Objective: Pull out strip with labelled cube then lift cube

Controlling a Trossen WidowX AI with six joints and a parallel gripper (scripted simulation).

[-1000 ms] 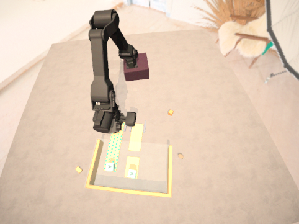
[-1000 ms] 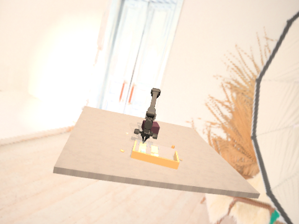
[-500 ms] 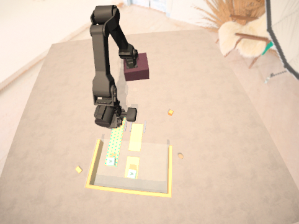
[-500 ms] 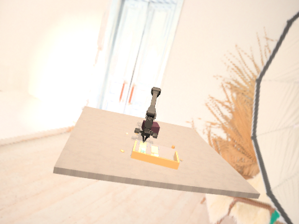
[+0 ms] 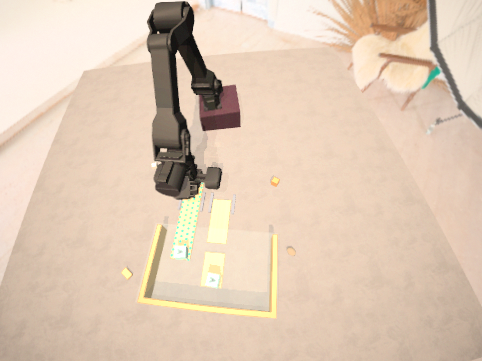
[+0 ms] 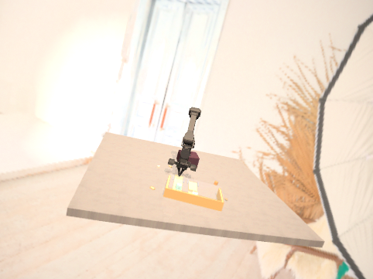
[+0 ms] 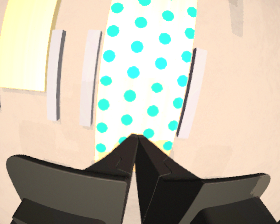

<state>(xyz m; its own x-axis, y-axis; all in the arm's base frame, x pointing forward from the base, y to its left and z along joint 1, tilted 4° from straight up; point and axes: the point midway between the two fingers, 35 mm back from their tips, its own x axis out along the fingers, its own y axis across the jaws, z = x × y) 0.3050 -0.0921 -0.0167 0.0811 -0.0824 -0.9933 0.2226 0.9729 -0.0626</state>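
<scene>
Slanting slightly, the dotted strip points lengthwise (unbroken) from hand to cube.

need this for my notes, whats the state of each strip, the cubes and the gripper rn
dotted strip: in one piece, flat, far end inside the yellow-walled tray
plain yellow strip: in two pieces, a gap between them
cube on the dotted strip: resting near its far end, not lifted
cube on the plain strip: resting on the cut-off piece
gripper: fingertips together, over the dotted strip's near end
</scene>
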